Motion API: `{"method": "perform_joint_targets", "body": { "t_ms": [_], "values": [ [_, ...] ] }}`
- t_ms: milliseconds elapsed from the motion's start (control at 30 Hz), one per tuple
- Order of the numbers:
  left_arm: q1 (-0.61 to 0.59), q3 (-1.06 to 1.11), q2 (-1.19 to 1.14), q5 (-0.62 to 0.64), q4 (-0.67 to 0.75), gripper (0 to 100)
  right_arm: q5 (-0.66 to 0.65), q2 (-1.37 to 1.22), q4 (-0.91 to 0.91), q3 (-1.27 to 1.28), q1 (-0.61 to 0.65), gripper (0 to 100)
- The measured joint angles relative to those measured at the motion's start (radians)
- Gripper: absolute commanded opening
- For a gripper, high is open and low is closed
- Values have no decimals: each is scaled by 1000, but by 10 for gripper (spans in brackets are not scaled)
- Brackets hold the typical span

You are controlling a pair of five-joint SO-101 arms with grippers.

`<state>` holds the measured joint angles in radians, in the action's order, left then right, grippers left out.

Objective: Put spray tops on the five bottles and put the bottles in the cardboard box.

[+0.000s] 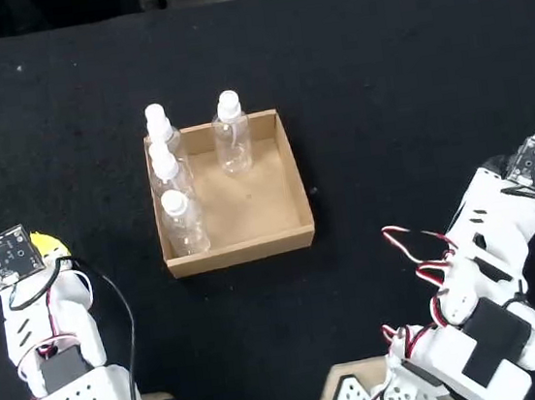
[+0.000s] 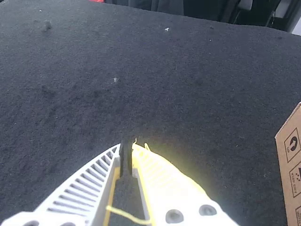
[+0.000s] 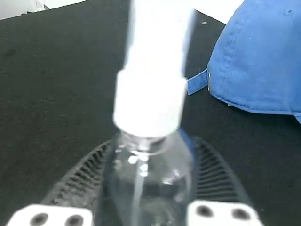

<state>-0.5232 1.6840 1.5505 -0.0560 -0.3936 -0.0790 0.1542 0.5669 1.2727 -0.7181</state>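
The left gripper (image 2: 127, 155) hovers clenched and empty above the table (image 1: 378, 69) left of the cardboard box (image 1: 293, 172), where four topped bottles (image 1: 184, 222) stand upright, while well to the right the right gripper (image 3: 150, 157) grasps the fifth bottle (image 3: 148, 117), spray top pointing out past its fingertips, the box away to its left.

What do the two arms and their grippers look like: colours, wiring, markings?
The left arm and right arm are white shells with black motor blocks and loose red, white and black cables. The left gripper pairs a white ribbed finger with a yellow one; the right gripper has ribbed fingers too. Each wrist carries a square black board with pale dots.
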Motion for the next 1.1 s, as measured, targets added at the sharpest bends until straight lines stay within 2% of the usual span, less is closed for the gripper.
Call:
{"method": "perform_joint_targets", "body": {
  "t_ms": [267, 400, 500, 633, 767, 833, 967, 1100],
  "values": [
    [0, 0, 0, 0, 0, 30, 2, 17, 0, 0, -21, 20],
    [0, 0, 0, 0, 0, 30, 2, 146, -14, 12, -14, 21],
    [0, 0, 0, 0, 0, 30, 0, 311, -104, 57, 54, 21],
    [0, 0, 0, 0, 0, 30, 2, 595, -382, 57, 189, 18],
    [0, 0, 0, 0, 0, 30, 2, 864, -710, 0, 388, 18],
    [0, 0, 0, 0, 0, 30, 0, 971, -810, -17, 505, 18],
    [0, 0, 0, 0, 0, 30, 0, 1054, -809, -12, 746, 18],
    [0, 0, 0, 0, 0, 30, 2, 1056, -671, 81, 902, 18]
  ]
}}
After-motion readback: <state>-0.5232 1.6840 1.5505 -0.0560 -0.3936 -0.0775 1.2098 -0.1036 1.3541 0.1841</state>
